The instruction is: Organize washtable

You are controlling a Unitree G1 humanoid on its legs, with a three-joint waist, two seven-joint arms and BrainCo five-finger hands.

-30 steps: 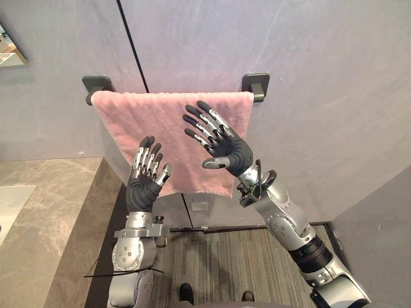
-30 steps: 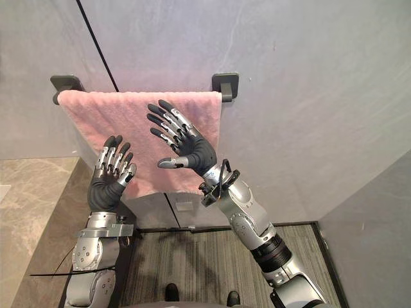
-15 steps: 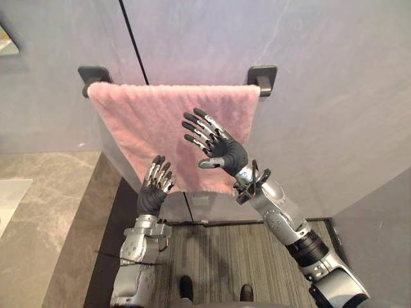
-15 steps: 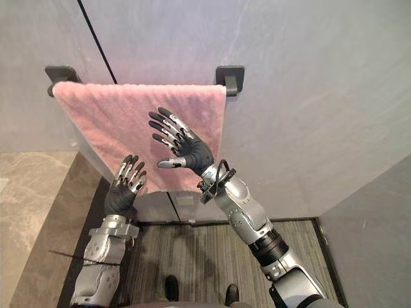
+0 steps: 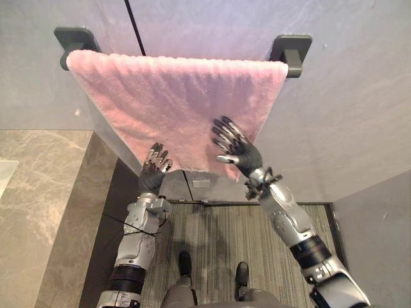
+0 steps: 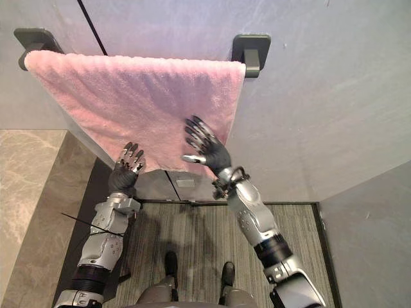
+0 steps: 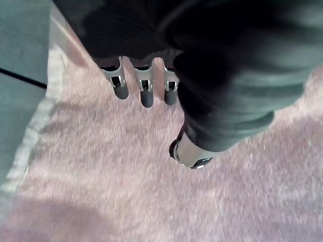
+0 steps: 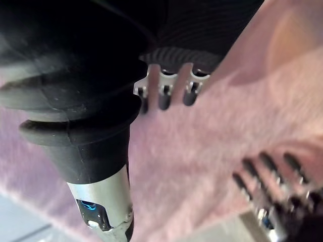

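Note:
A pink towel (image 5: 173, 102) hangs spread over a dark wall rail, whose brackets (image 5: 293, 52) show at both ends. My left hand (image 5: 153, 173) is raised below the towel's lower left edge, fingers straight, holding nothing. Higher and to the right, my right hand (image 5: 234, 149) faces the towel's lower right part, fingers spread and slightly bent, nothing in it. Up close, the left wrist view has straight fingers (image 7: 146, 93) just short of the pink cloth (image 7: 101, 171). The right wrist view has its fingers (image 8: 164, 96) near the cloth (image 8: 202, 151) too.
A grey-brown marble counter (image 5: 38, 212) runs along the left. The grey wall (image 5: 347, 96) has a dark vertical seam (image 5: 135, 29). Striped grey flooring (image 5: 218, 237) lies below, between the counter and a dark panel at the right.
The camera has tilted down, so the towel sits higher and larger in view. Both hands have dropped toward the towel's lower edge, the right one about as much as the left. Both stay open.

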